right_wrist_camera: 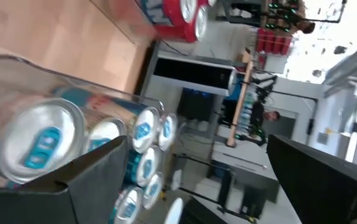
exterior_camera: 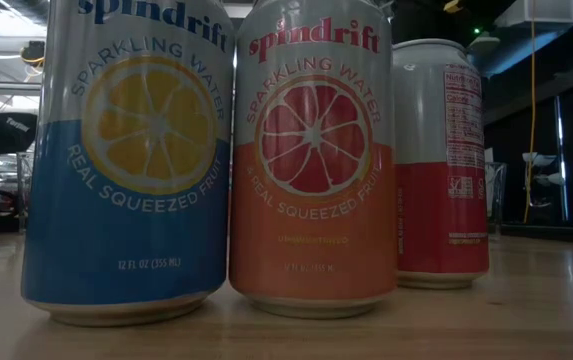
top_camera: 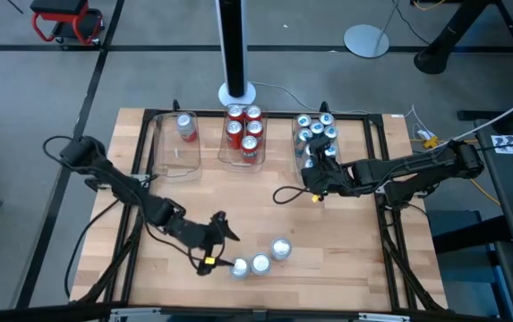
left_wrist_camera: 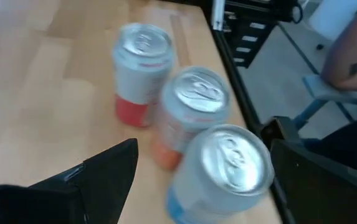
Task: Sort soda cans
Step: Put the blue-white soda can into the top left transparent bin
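Left gripper [top_camera: 225, 229] hovers with its jaws spread and nothing held, above can height over the wooden slatted table [top_camera: 346, 259], just beside a row of three loose cans near the front edge: a blue-bodied can with a lemon picture [exterior_camera: 131, 160], an orange-pink can with a grapefruit picture [exterior_camera: 314, 165] and a red-and-silver can [exterior_camera: 442, 160]. All three stand upright, close together. Right gripper [top_camera: 311, 176] is likewise released and empty, poised at the near end of the right clear plastic tray [top_camera: 295, 143], which holds blue-tabbed cans [top_camera: 317, 131]. Middle clear tray [top_camera: 222, 156] holds red cans [top_camera: 243, 132]. Left clear tray [top_camera: 161, 152] contains one red-and-silver can [top_camera: 186, 126].
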Robot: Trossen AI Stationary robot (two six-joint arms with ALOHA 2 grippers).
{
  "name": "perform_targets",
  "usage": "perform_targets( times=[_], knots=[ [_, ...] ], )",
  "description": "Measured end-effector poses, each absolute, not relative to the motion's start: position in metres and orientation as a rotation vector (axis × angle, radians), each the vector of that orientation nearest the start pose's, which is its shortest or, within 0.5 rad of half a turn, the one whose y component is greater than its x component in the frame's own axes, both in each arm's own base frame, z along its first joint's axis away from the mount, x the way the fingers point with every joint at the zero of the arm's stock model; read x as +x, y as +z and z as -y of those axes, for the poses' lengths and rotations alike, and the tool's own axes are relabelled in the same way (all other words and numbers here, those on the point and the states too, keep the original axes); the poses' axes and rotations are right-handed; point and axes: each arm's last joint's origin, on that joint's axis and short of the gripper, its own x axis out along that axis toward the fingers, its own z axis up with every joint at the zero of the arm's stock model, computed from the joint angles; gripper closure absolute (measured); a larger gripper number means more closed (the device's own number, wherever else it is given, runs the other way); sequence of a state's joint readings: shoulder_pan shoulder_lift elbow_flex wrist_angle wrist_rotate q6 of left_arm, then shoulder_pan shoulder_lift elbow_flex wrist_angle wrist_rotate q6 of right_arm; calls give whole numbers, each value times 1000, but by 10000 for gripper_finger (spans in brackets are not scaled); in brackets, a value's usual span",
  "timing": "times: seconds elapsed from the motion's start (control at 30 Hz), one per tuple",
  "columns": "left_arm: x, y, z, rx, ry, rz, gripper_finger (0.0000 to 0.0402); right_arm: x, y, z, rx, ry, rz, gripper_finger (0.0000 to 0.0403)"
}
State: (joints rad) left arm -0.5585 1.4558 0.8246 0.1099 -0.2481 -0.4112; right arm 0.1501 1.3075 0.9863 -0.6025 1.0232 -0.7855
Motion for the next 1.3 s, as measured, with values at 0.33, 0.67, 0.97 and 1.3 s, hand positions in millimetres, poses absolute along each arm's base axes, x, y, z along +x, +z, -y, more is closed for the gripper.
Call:
perform_targets(
  times=[0.33, 0.67, 0.97, 1.3],
  knots=[
    [258, 209, 185, -194, -140, -473, 48, 254, 266, -15, -1143, -405, -1073, 23],
    [264, 187, 197, -151, -160, -485, 48, 251, 255, -15, -1128, -405, -1087, 23],
    [271, 167, 202, -139, -154, -511, 48, 251, 255, -15, -1126, -406, -1084, 23],
    [280, 154, 202, -116, -154, -488, 49, 252, 255, -15, -1124, -399, -1083, 23]
  ],
)
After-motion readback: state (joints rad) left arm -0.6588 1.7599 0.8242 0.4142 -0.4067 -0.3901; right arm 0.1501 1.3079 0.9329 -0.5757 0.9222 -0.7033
